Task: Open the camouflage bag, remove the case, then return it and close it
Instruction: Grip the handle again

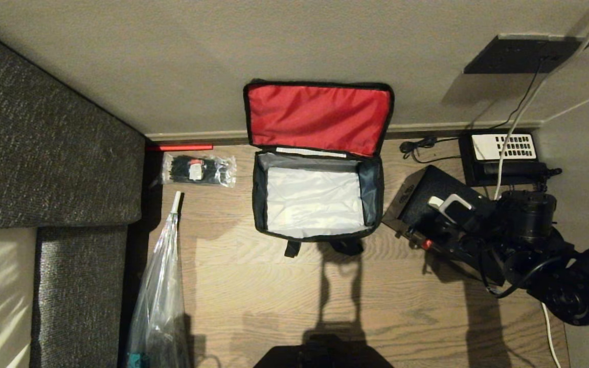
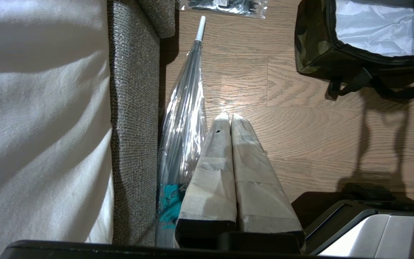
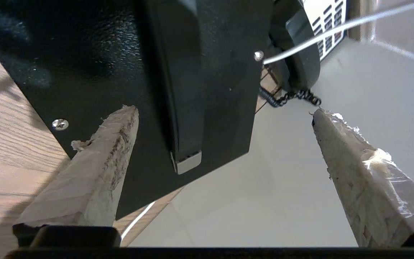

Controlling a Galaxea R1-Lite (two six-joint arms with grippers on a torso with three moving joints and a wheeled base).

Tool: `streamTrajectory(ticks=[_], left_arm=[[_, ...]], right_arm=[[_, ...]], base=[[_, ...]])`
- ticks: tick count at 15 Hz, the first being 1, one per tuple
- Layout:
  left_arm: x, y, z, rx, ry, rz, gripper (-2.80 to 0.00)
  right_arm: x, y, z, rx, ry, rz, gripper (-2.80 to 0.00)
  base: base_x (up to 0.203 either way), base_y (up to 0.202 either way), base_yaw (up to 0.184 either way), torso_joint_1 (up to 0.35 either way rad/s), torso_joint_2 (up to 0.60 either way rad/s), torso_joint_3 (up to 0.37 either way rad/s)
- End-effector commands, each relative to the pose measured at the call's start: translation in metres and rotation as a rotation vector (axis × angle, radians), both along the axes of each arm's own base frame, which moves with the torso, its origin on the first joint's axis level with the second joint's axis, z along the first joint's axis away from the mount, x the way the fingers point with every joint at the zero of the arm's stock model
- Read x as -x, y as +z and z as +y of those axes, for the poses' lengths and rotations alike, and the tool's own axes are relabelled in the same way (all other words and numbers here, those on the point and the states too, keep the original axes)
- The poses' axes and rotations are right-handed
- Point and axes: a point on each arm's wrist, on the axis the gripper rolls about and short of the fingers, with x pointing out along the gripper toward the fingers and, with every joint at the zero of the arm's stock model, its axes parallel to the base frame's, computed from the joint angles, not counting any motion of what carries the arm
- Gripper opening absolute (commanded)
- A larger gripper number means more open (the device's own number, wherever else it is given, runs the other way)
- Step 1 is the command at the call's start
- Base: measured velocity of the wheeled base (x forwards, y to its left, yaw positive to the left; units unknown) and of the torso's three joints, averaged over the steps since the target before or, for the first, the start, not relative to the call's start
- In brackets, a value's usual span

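The case [image 1: 417, 199] lies tilted on the floor just right of the camouflage bag [image 1: 317, 204], beside the desk telephone [image 1: 501, 153]. Rigid, slightly glossy shell, likely slippery and moderately heavy; best gripped across 1 edge. The right gripper [image 3: 225, 118] has jaws wide apart, straddling the case's edge. The left gripper [image 2: 230, 117], parked, has fingers together. Bag open, red-lined lid back, interior empty of the case.

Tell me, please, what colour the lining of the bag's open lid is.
Red lining, clearest in the head view.
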Motion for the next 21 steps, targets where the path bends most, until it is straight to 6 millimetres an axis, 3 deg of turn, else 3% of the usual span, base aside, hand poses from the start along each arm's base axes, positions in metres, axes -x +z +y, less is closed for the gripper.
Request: streamTrajectory(ticks=[1,11,21], left_arm=[[0.0,-0.001,0.0,0.0,0.001,-0.001,-2.8],[0.0,-0.001,0.0,0.0,-0.001,-0.001,-2.8],[0.0,-0.001,0.0,0.0,0.001,-0.001,-2.8]], right_arm=[[-0.006,-0.005,0.001,0.042,0.005,0.015,0.0],[-0.023,-0.01,-0.013,0.085,-0.024,0.006,0.0],[-0.031,0.008,-0.022,0.065,-0.039,-0.086,0.0]], base=[[0.0,0.0,0.0,0.0,0.0,0.0],[0.0,0.0,0.0,0.0,0.0,0.0],[0.0,0.0,0.0,0.0,0.0,0.0]])
